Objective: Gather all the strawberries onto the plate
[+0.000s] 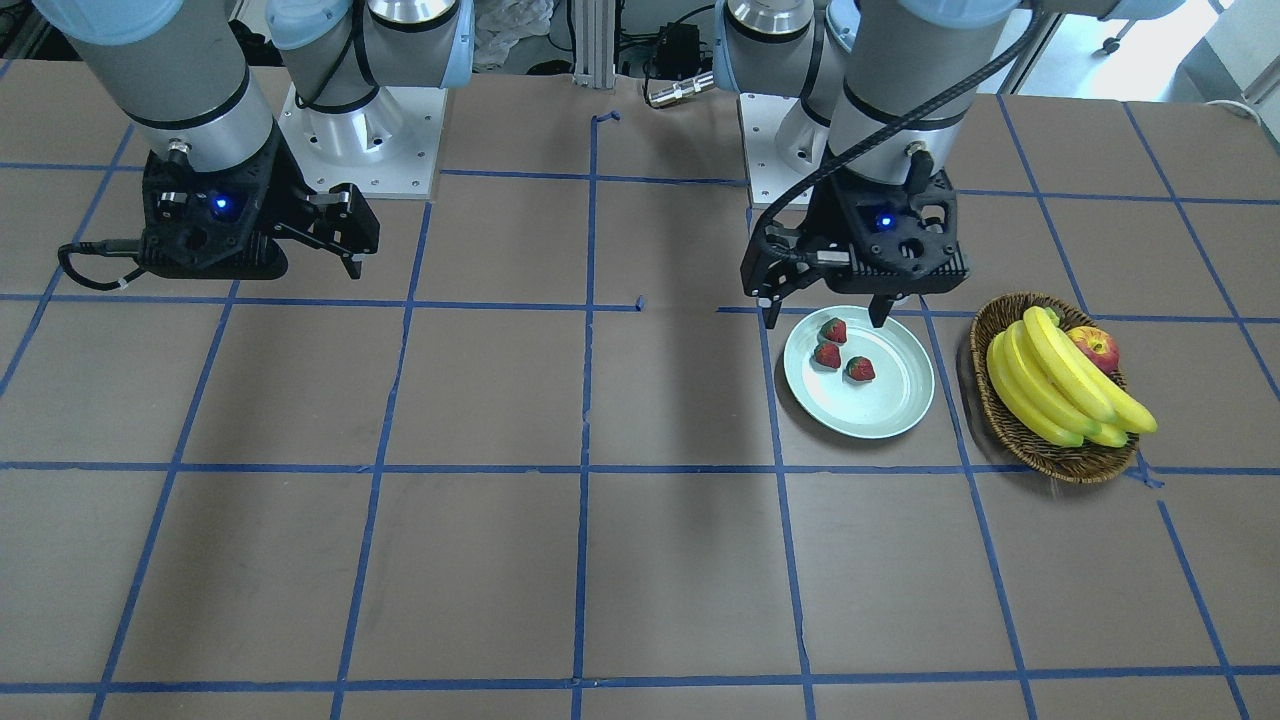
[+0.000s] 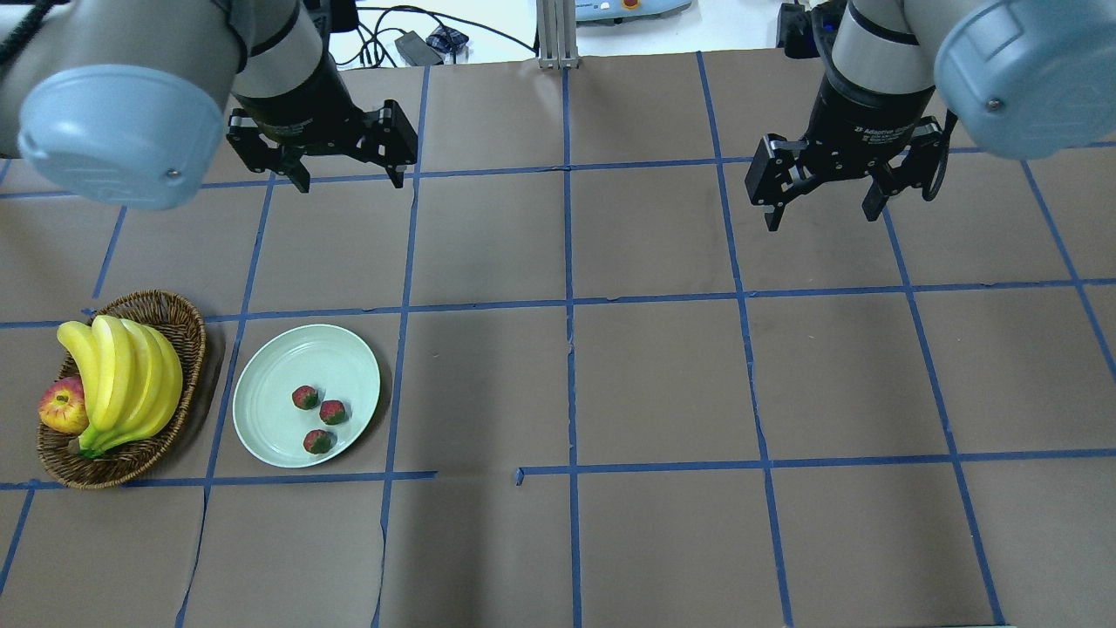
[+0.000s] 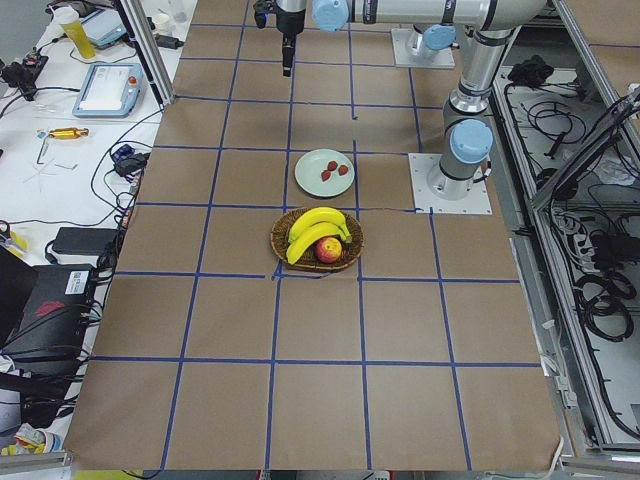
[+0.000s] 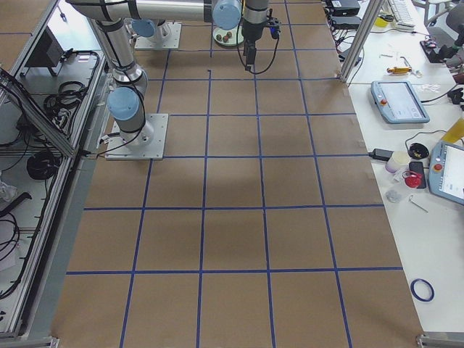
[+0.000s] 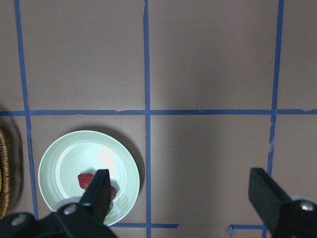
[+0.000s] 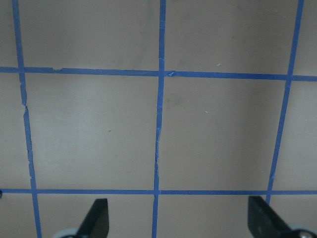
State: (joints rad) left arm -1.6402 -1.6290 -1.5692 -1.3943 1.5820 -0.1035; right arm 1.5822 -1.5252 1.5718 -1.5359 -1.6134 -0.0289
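Note:
Three red strawberries (image 2: 304, 397) (image 2: 332, 412) (image 2: 317, 441) lie together inside the pale mint plate (image 2: 288, 366) on the robot's left side of the table. They also show in the front view (image 1: 833, 330) (image 1: 827, 355) (image 1: 860, 369) on the plate (image 1: 885, 400). My left gripper (image 2: 351, 181) (image 1: 824, 318) is open and empty, raised above the table near the plate. Its wrist view shows the plate (image 5: 62, 166) and parts of the strawberries beside its left finger (image 5: 97, 191). My right gripper (image 2: 821, 220) (image 1: 350, 262) is open and empty, raised over bare table on the right side.
A brown wicker basket (image 2: 179, 314) (image 1: 985, 335) stands on the outer side of the plate, with a bunch of bananas (image 2: 122, 375) (image 1: 1060, 385) and a red-yellow apple (image 2: 63, 406) (image 1: 1095, 348). Blue tape lines grid the brown table.

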